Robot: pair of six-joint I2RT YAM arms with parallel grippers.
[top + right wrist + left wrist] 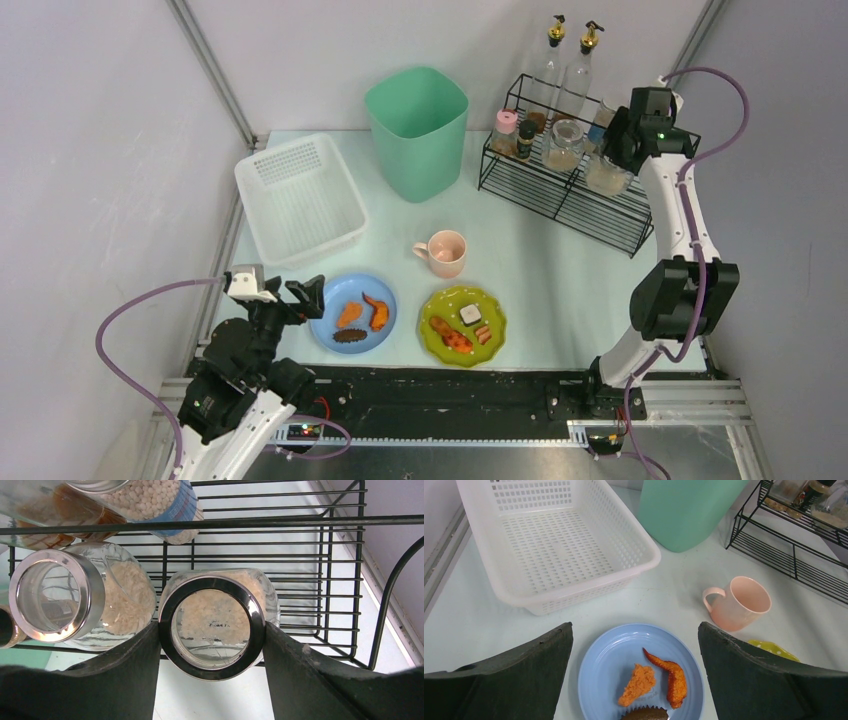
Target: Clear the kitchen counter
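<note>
Pale mint-white glossy desk (560,285) fills the middle of the top view, edged by metal framing with a black rail at 6 o'clock, and it has much left to clear. At its centre stands a pink ceramic mug (443,252), its handle toward 9 o'clock. Near 6 o'clock lies a yellow-green scalloped plate (445,305) with food scraps. At 7 o'clock a round blue plate (340,290) holds fried pieces.

A white perforated plastic basket (300,200) sits empty at 10 o'clock and is likely meant for the dishes. A tall mint-green plastic bin (417,130) at 12 o'clock probably takes the leftovers. At 2 o'clock a black wire rack (590,210) gathers jars and bottles, which keeps the seasonings off the desk.

The right tool (211,625) is clamped on a clear glass jar with a steel ring lid (211,612), its fingers pressed against both sides of the ring. The jar sits inside the rack, just beside a similar jar, so it is probably being seated there. Gripping across the lid keeps it upright.

The left tool (635,627) hangs with its fingers wide apart and holds nothing. It is near the blue plate's 9 o'clock edge, seemingly placed to take that plate next.
</note>
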